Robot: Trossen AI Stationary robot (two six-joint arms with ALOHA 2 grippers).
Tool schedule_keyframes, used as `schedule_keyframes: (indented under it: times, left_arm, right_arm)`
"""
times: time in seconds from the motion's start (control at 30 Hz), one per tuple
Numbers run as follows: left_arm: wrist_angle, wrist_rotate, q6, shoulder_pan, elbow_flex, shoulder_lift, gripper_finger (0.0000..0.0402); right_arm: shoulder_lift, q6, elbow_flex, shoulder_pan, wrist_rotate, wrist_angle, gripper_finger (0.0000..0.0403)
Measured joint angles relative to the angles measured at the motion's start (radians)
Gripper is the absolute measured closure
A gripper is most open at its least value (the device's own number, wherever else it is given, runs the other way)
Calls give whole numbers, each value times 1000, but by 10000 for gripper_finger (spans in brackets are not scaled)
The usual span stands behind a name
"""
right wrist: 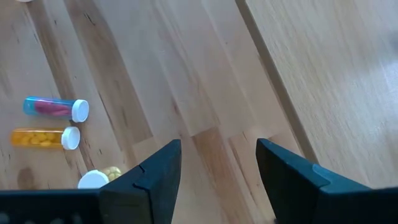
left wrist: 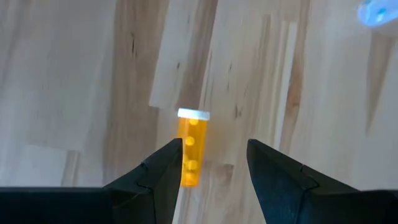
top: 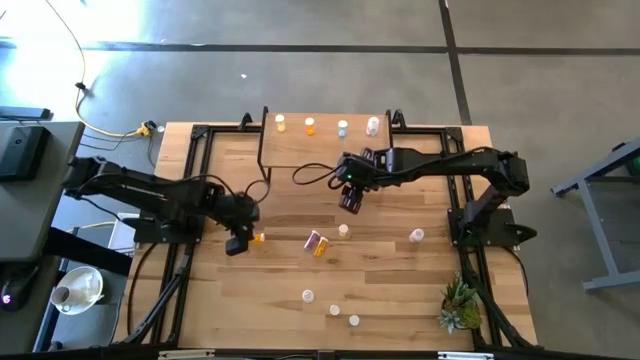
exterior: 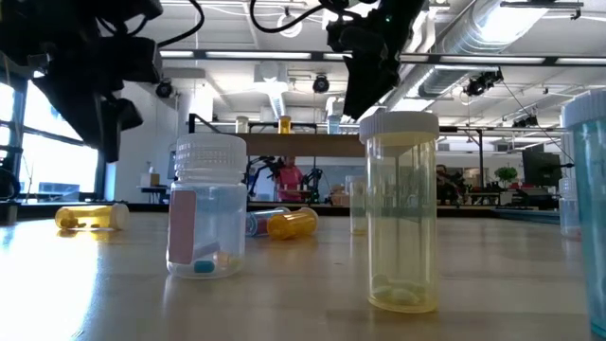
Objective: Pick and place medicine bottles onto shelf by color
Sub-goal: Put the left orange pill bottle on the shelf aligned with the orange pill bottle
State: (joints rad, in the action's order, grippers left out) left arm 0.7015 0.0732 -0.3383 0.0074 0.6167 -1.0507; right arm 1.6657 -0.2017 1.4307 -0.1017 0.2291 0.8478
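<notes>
Wooden tabletop (top: 380, 280) runs under everything, with three small white-capped bottles (top: 331, 311) standing near its front edge. Farther in, two bottles lie side by side at mid-table, an orange one (right wrist: 45, 138) and a pink-and-blue one (right wrist: 55, 107), with a third capped bottle (top: 344, 231) upright just beside them. At that same depth the left gripper (left wrist: 214, 163) hangs over a lying orange bottle (left wrist: 190, 148), fingers parted and empty, the bottle lying between the tips. Beyond, the right gripper (right wrist: 219, 167) hovers over bare wood just in front of the shelf (top: 300, 152), its fingers half open and holding nothing. Farthest back, four bottles (top: 310, 126) stand in a row along the shelf's rear edge
</notes>
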Motion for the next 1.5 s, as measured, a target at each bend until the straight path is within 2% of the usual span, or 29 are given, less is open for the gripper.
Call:
schedule_keyframes:
  times: [0.17, 0.37, 0.6, 0.9, 1.03, 1.3, 1.5]
  left_arm:
    - [0, -16, -23, -51, 0, -70, 232]
    - [2, -96, -53, -74, 0, -174, 232]
    - [0, -55, -54, -75, 0, -270, 232]
    - [-27, -62, -52, -75, 0, -354, 233]
    - [-27, -65, -45, -74, 0, -364, 253]
    - [-50, -66, -5, -74, 0, -364, 328]
    - [-147, -50, 82, -44, 0, -353, 324]
  right_arm:
    - [0, 0, 0, 0, 0, 0, 204]
    - [0, 0, 0, 0, 0, 0, 204]
    - [0, 0, 0, 0, 0, 0, 204]
    - [1, 0, 0, 0, 0, -1, 204]
    - [1, 0, 0, 0, 0, -10, 204]
    - [1, 0, 0, 0, 0, -12, 204]
    - [2, 16, 32, 31, 0, 17, 204]
